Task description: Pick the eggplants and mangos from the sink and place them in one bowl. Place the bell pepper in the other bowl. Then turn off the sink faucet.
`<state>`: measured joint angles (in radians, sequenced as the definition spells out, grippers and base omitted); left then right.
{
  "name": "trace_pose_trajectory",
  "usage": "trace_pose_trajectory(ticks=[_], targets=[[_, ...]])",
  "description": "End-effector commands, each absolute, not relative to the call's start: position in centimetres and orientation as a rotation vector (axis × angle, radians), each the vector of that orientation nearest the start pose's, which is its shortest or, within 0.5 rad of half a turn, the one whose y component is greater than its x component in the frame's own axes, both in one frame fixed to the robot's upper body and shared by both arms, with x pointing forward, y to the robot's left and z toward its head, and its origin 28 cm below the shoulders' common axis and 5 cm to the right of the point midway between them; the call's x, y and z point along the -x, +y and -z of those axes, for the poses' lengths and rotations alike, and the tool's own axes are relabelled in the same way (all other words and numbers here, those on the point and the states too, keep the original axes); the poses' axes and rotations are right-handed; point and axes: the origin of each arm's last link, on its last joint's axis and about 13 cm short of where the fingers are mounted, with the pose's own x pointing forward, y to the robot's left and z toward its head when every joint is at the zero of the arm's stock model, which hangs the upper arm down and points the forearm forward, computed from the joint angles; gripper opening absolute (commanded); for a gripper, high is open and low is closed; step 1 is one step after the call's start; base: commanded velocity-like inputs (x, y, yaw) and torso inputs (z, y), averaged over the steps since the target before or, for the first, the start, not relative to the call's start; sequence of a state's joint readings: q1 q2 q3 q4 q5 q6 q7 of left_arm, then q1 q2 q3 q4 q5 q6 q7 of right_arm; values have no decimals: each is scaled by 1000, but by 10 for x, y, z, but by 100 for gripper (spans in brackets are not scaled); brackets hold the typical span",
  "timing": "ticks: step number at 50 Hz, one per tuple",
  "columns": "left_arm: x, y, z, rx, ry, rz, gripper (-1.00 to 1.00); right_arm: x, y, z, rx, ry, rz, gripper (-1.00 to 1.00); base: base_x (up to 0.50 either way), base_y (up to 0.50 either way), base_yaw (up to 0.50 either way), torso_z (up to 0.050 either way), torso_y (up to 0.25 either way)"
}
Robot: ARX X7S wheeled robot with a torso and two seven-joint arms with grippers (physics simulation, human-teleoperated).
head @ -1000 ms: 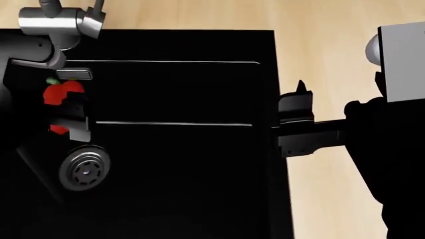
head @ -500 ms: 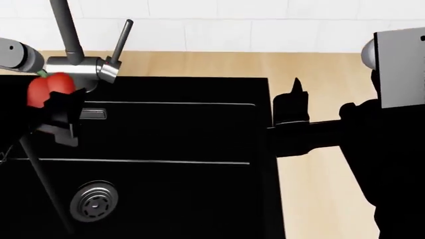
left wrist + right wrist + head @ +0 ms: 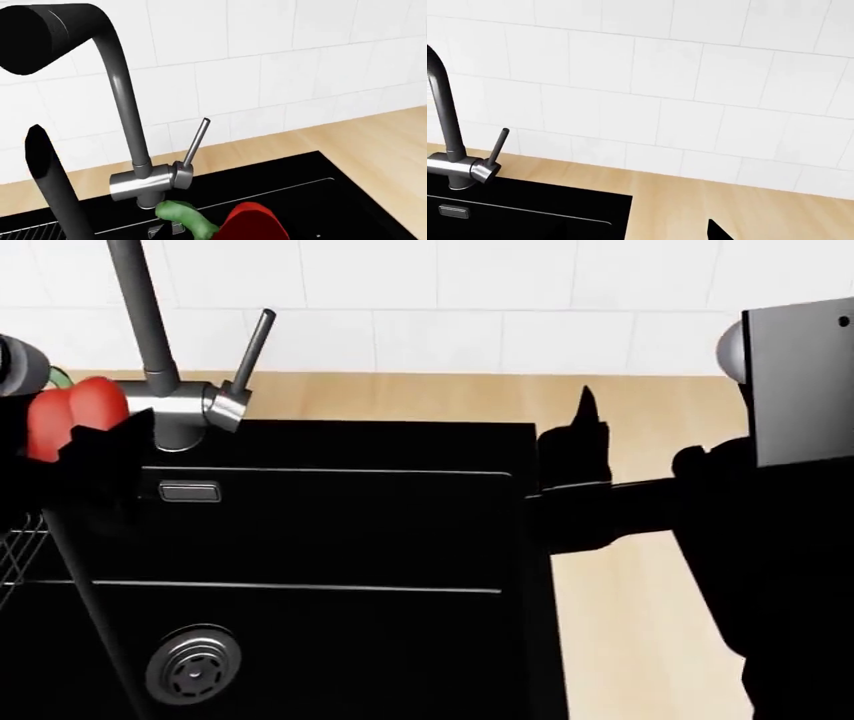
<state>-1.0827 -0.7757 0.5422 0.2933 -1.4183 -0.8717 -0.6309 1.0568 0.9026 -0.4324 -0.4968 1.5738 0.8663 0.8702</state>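
My left gripper is shut on the glossy red bell pepper and holds it above the sink's far left corner, beside the steel faucet. In the left wrist view the pepper and its green stem sit just in front of the faucet, whose thin lever slants upward. The black sink shows its drain and overflow slot. My right gripper hangs open and empty over the sink's right rim. The eggplant, the mango and the bowls are out of view.
A wire rack shows at the sink's left edge. A wooden counter runs to the right of the sink and behind it, up to a white tiled wall. The right wrist view shows the faucet and the counter.
My left gripper has lifted the bell pepper out of the basin, up and to the left past the faucet. The head view has tilted up and now shows the wall. The right arm has barely moved.
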Motion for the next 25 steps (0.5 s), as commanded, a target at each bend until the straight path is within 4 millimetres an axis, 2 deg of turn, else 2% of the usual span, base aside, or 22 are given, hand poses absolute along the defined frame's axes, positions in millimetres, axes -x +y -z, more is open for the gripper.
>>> trace_pose_trajectory(ticks=[1, 3, 4, 6, 18, 25], targets=[[-261, 249, -271, -53, 82, 237, -100, -230, -146, -280, 95, 14, -105, 100, 0, 0, 0, 0, 0], [-259, 252, -275, -8, 97, 238, -100, -230, -146, -280, 88, 7, -107, 100, 0, 0, 0, 0, 0], [-258, 253, -276, -55, 70, 223, -100, -229, -146, -280, 90, 6, -106, 100, 0, 0, 0, 0, 0], [-256, 256, -279, -31, 70, 224, -100, -229, -147, -278, 88, 2, -96, 100, -188, 309, 0, 0, 0], [-253, 257, -271, -29, 71, 209, -100, -227, -147, -278, 86, -10, -90, 100, -275, 330, 0, 0, 0], [-252, 261, -275, -37, 61, 199, -100, -228, -145, -277, 97, -5, -92, 100, -248, 386, 0, 0, 0]])
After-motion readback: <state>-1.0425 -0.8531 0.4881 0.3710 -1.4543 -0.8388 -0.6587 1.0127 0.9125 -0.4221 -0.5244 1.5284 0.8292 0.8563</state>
